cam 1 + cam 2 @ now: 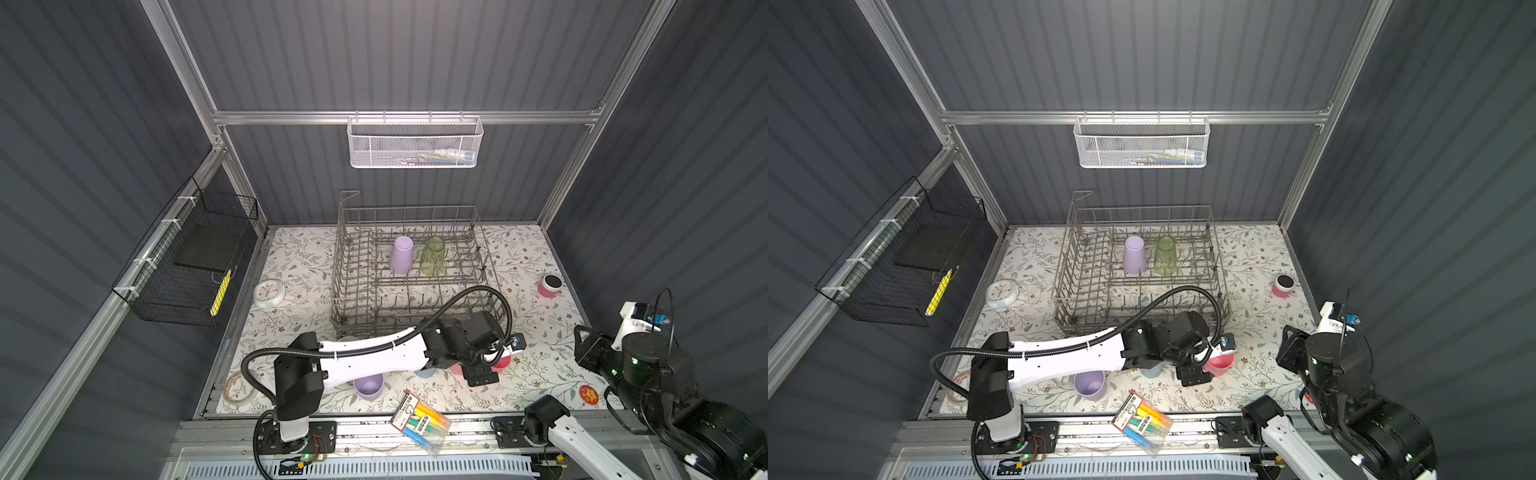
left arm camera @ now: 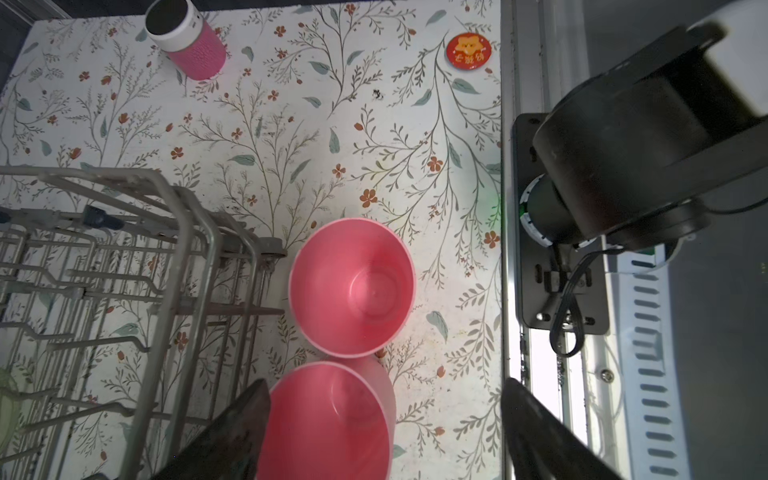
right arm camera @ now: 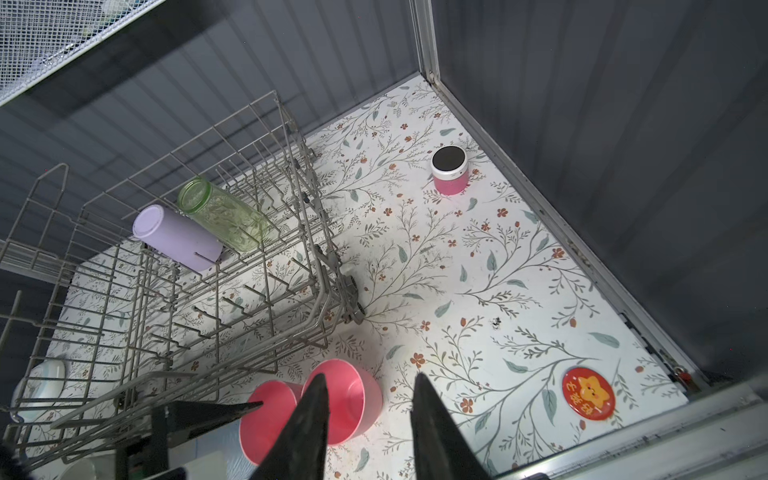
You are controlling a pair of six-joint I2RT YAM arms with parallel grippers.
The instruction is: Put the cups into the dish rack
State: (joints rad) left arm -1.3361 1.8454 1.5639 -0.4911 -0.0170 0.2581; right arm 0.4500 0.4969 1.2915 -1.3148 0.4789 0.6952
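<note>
Two cups, a lilac cup (image 1: 401,254) and a green tumbler (image 1: 432,255), stand upside down side by side in the rack (image 1: 345,266). Two pink cups (image 2: 353,286) stand upright on the table (image 2: 291,124), just beside the rack's near right corner. The left gripper (image 2: 386,382) straddles the nearer one, fingers wide. The right gripper (image 3: 369,376), raised at the right, is narrowly parted and empty.

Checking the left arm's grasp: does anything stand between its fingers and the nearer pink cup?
Nothing visible does. The left gripper's open fingers flank the nearer pink cup; the other pink cup stands just beyond, the dish rack alongside.
</note>
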